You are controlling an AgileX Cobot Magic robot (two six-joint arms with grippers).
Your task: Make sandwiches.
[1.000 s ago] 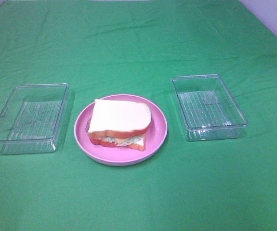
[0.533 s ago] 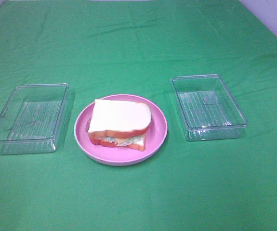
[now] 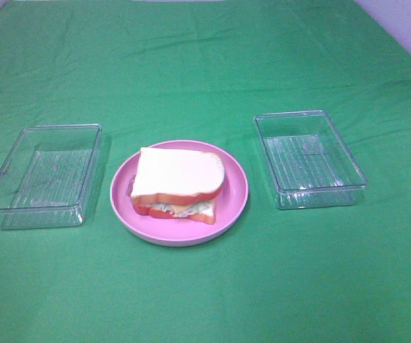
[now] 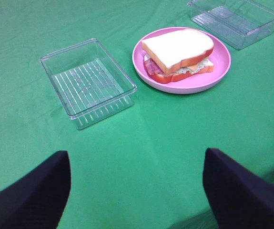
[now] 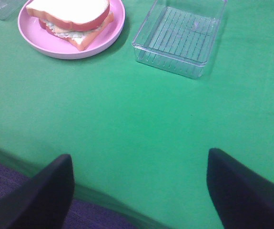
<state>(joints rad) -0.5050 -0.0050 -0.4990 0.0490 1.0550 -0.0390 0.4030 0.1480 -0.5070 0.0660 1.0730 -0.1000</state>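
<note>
A: Any writing to read on the trays or plate?

B: None legible. The sandwich sits assembled on the pink plate, mid-surface, between the left tray and the right tray, each just beside the plate without touching.

A: And the claws?

B: The left claw and the right claw both stand wide apart, holding nothing, back near the front edge of the green surface. Bare cloth lies between them and the plate.
</note>
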